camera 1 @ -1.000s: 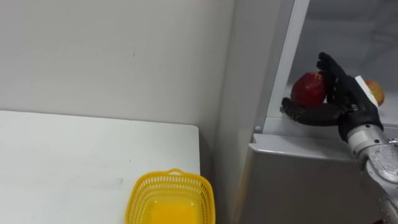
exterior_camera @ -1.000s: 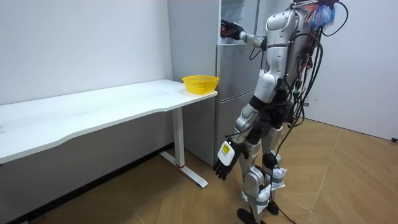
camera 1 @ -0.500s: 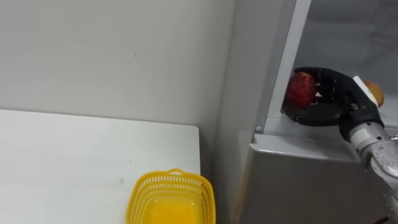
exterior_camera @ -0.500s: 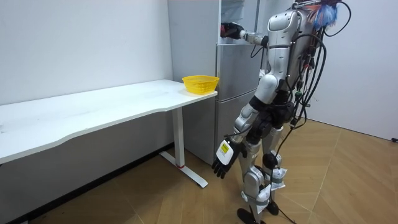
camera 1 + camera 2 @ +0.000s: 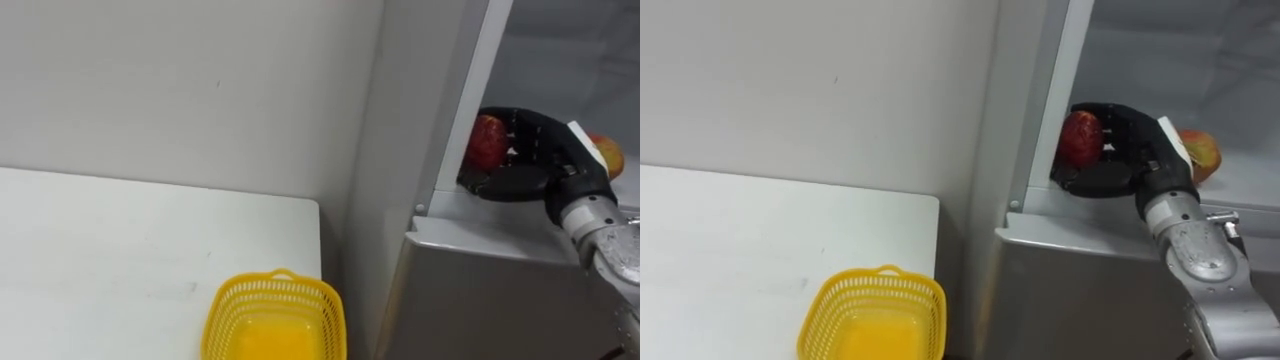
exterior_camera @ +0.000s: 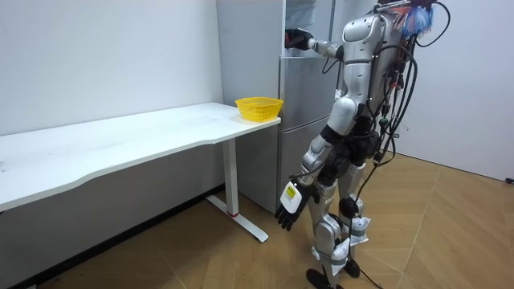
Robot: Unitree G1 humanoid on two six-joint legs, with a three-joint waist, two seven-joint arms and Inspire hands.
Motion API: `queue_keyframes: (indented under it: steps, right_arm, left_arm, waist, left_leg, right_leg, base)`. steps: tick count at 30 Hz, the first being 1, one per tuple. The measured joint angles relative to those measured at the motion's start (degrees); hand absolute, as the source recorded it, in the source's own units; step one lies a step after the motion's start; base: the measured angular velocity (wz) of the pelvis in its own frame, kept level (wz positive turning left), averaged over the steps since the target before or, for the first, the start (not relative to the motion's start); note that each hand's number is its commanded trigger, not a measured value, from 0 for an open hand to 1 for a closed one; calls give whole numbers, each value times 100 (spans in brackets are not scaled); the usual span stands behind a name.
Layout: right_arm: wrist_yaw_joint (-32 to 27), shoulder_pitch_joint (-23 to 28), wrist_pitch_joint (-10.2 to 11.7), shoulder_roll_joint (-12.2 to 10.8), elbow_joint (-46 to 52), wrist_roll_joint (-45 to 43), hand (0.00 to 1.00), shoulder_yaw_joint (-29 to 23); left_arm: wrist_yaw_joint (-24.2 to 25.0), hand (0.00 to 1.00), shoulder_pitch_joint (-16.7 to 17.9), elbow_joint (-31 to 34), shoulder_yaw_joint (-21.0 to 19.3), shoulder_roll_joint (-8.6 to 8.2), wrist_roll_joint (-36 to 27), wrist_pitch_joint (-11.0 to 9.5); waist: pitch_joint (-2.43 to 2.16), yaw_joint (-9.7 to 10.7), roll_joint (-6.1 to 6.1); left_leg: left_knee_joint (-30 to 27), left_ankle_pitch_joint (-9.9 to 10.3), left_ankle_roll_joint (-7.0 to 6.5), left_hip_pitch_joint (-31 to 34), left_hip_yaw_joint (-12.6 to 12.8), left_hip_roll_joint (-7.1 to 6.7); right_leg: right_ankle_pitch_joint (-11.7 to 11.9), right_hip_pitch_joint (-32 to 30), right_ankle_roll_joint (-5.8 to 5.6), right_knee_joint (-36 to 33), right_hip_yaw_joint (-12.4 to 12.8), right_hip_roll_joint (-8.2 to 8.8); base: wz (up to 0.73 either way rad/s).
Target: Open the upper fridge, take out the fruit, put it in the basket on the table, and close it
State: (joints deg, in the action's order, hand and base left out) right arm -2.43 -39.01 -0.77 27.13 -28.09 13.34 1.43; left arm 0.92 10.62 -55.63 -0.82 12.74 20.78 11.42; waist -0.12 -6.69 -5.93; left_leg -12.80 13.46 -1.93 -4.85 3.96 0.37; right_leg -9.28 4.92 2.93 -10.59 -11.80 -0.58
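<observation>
Black right robot hand (image 5: 535,162) clasped round smooth round red apple (image 5: 487,141) at grey fridge's (image 5: 480,290) open front edge.

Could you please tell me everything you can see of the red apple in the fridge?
The red apple is round, with dark red, slightly mottled skin that looks smooth; no stem shows. It is at the front left of the open upper fridge compartment, close to the frame. The right hand wraps it from the robot's right, fingers curled over its top and thumb beneath. Whether it rests on the shelf or is lifted, I cannot tell. A yellow-red fruit lies behind the hand, apart from the apple.
</observation>
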Motion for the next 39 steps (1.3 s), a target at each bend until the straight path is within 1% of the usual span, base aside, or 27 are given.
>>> queue_keyframes:
  steps: [4, 5, 7, 8, 10, 11, 12, 13, 14, 15, 16, 19, 21, 23, 24, 26, 28, 29, 30, 33, 35, 37, 38, 39]
  right_arm:
    - [-248, 96, -34, -28, 260, -103, 100, 56]
    - [-334, 204, -65, -29, 500, -197, 100, 53]
    - [-496, 395, -66, -30, 919, -395, 100, 52]
    - [-581, 500, -65, -60, 1178, -511, 100, 60]
    - [-740, 652, -60, -139, 1469, -619, 100, 65]
    - [-854, 722, -60, -217, 1596, -680, 100, 67]
    - [-974, 812, -63, -289, 1730, -693, 100, 67]
    - [-1038, 868, -64, -334, 1824, -707, 100, 65]
    - [-1135, 956, -64, -463, 1978, -763, 100, 64]
    - [-1204, 1039, -63, -578, 2106, -832, 100, 59]
    - [-1240, 1076, -64, -609, 2181, -863, 100, 59]
    - [-1363, 1278, -64, -661, 2567, -1019, 100, 66]
    - [-1450, 1562, -64, -755, 3102, -1189, 100, 61]
    - [-1476, 1810, -49, -878, 3620, -1200, 100, 66]
    - [-1493, 1927, -26, -931, 3879, -1200, 100, 80]
    - [-1539, 1999, 62, -975, 4085, -1268, 100, 131]
    - [-1637, 2115, 94, -1019, 4368, -1664, 100, 183]
    - [-1678, 2189, 179, -1039, 4518, -1908, 100, 210]
    - [-1754, 2233, 292, -1084, 4610, -2151, 100, 242]
    - [-1965, 2315, 470, -1306, 4913, -2621, 100, 291]
    - [-2108, 2341, 576, -1376, 5101, -2850, 100, 447]
    - [-2168, 2343, 663, -1376, 5281, -3207, 100, 609]
    - [-2203, 2343, 742, -1379, 5394, -3404, 100, 707]
    - [-2214, 2342, 843, -1379, 5493, -3549, 100, 778]
  left_arm:
    - [-42, 0, -2, -12, -13, 0, -12, -27]
    - [-38, 0, -7, -13, -18, -2, -9, -49]
    - [-38, 0, 0, -13, -16, -9, 1, -62]
    - [-38, 0, 10, -12, -6, -18, 2, -62]
    - [-42, 0, 12, -13, 11, -28, 2, -63]
    - [-64, 0, 10, -28, 56, -26, -33, -75]
    - [-125, 0, -15, -79, 126, -25, -61, -113]
    - [-168, 0, -16, -111, 156, -33, -64, -146]
    - [-208, 0, -7, -190, 167, -41, -55, -215]
    - [-225, 0, 6, -205, 167, -49, -48, -228]
    - [-248, 0, 9, -219, 170, -58, -57, -232]
    - [-305, 0, 5, -269, 177, -84, -104, -271]
    - [-319, 0, -8, -400, 208, -87, -95, -347]
    - [-318, 0, -3, -458, 212, -98, -77, -348]
    - [-322, 0, -3, -459, 213, -102, -62, -371]
    - [-379, 0, -2, -487, 216, -104, -54, -472]
    - [-456, 0, -9, -524, 216, -106, -51, -566]
    - [-490, 0, -18, -571, 222, -110, -53, -624]
    - [-540, 0, -34, -663, 222, -126, -53, -668]
    - [-582, 0, -31, -756, 273, -176, -58, -738]
    - [-582, 0, -52, -839, 351, -182, -50, -799]
    - [-575, 0, -88, -898, 387, -191, -42, -812]
    - [-563, 0, -102, -900, 389, -191, -42, -834]
    - [-552, 0, -133, -902, 388, -186, -42, -871]
  waist:
    - [8, 10, 17]
    - [12, 7, 27]
    - [2, -1, 36]
    - [13, 6, 64]
    - [-4, 20, 113]
    - [-26, 30, 153]
    - [-34, 38, 182]
    - [-24, 33, 202]
    - [-15, 47, 223]
    - [-9, 78, 232]
    - [-7, 92, 235]
    - [18, 161, 276]
    - [15, 182, 339]
    - [0, 210, 397]
    - [-17, 221, 429]
    - [-28, 220, 463]
    - [-26, 205, 473]
    - [-24, 197, 476]
    - [-23, 201, 472]
    - [-22, 192, 458]
    - [-18, 166, 433]
    - [-18, 138, 418]
    - [-25, 115, 391]
    - [-23, 72, 375]
  left_leg:
    - [3, 0, 0, 16, 30, 8]
    - [7, 0, 0, 28, 18, 8]
    - [27, 0, 1, 30, 57, 12]
    - [26, -1, 1, 26, 58, 14]
    - [36, -3, 2, 19, 65, 17]
    - [61, -5, 4, -1, 64, 19]
    - [72, -8, 8, -43, 66, 20]
    - [89, -12, 13, -60, 66, 20]
    - [118, -16, 18, -80, 65, 22]
    - [117, -17, 18, -79, 66, 27]
    - [117, -17, 19, -75, 65, 28]
    - [119, -16, 20, -63, 65, 31]
    - [150, -16, 21, -68, 83, 32]
    - [156, -15, 22, -70, 99, 38]
    - [157, -15, 23, -75, 105, 41]
    - [163, -15, 23, -83, 112, 43]
    - [163, -15, 24, -86, 143, 45]
    - [160, -15, 24, -84, 146, 45]
    - [163, -15, 24, -85, 142, 44]
    - [190, -15, 24, -83, 150, 43]
    - [193, -15, 26, -79, 179, 46]
    - [195, -16, 26, -77, 214, 49]
    - [196, -16, 26, -76, 214, 46]
    - [201, -16, 26, -77, 214, 41]
  right_leg:
    - [3, -27, 2, 4, 30, -4]
    - [3, -42, 2, 5, 34, -5]
    - [3, -74, 2, -3, 59, -11]
    - [4, -79, 3, -4, 64, -16]
    - [5, -87, 3, -7, 64, -22]
    - [5, -86, 3, -14, 75, -24]
    - [4, -83, 2, -13, 87, -25]
    - [4, -76, 2, -12, 93, -28]
    - [4, -72, 2, -7, 95, -36]
    - [4, -74, 2, -2, 99, -43]
    - [4, -78, 2, -2, 96, -43]
    - [4, -91, 2, -2, 104, -42]
    - [4, -102, 3, -2, 98, -45]
    - [4, -102, 2, -4, 100, -50]
    - [4, -101, 3, -6, 99, -51]
    - [4, -88, 3, -12, 103, -52]
    - [4, -88, 3, -14, 106, -53]
    - [5, -87, 3, -17, 104, -51]
    - [5, -87, 3, -25, 101, -48]
    - [6, -90, 6, -25, 150, -50]
    - [6, -108, 6, -23, 180, -55]
    - [6, -118, 7, -5, 215, -61]
    - [5, -118, 8, -5, 211, -59]
    - [5, -119, 8, -2, 213, -58]
  base:
    - [-5]
    - [-5]
    - [-7]
    - [-6]
    - [-5]
    - [0]
    - [-3]
    - [-6]
    - [-7]
    - [-5]
    - [0]
    - [0]
    - [-2]
    - [-3]
    - [0]
    - [0]
    - [-2]
    - [0]
    - [-3]
    - [-3]
    - [-8]
    - [-9]
    - [0]
    - [0]
